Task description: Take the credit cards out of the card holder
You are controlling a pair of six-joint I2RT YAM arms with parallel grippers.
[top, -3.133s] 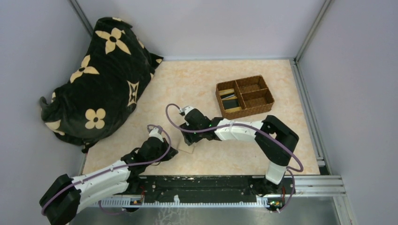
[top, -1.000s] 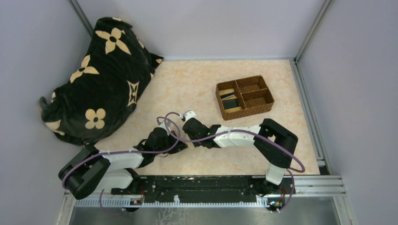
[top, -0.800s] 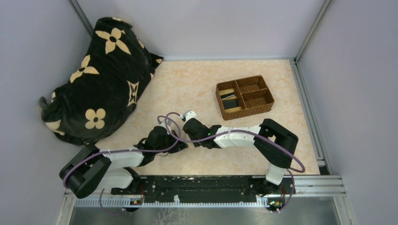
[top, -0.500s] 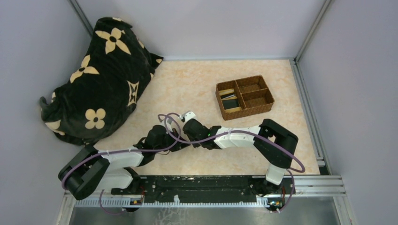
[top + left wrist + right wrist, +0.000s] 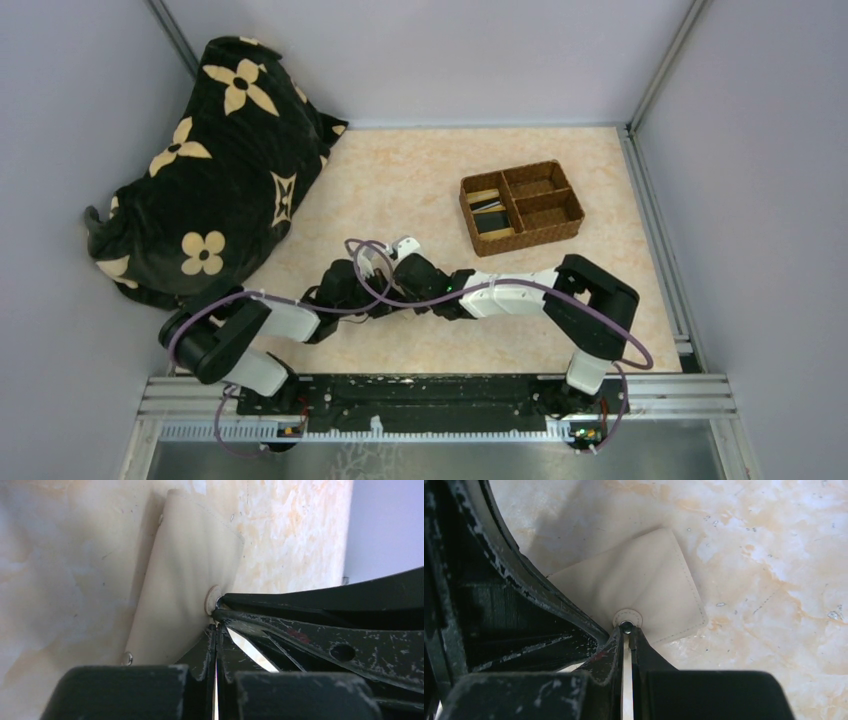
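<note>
My right end effector [image 5: 626, 630] is narrowed to a slit, its tips at the round snap tab [image 5: 627, 616] of the holder [image 5: 649, 585]; I judge it is pinching that tab. My left end effector [image 5: 216, 630] is also closed to a sliver of light, its tips just below the same tab. Whether it grips anything I cannot tell.

The holder lies closed, cream face up, on the surface [image 5: 450, 160]. It is well apart from the tray [image 5: 530, 237], on the tray's base-ward side and toward my left arm. From above, both wrists hide it.

What could go wrong:
- Both sets of fingers crowd one small spot, so they may knock or jam against each other as I pull.
- The tab is thin and may slip out of the pinch.
- The holder looks light. If my left side is not pinning it, a tug could lift or drag the whole thing and leave the snap shut.
- A sudden pop could fling it open and scatter what is inside.
- The two cables loop close together above the holder, away from the tray, and could snag.

Counts:
- One holder, with one snap tab.
- Two end effectors.
- One tray, with flat things in its compartments too small to name.
- One dark flowered cloth [image 5: 220, 150], far beyond the holder from the tray.
- Cards showing at the holder: none.
</note>
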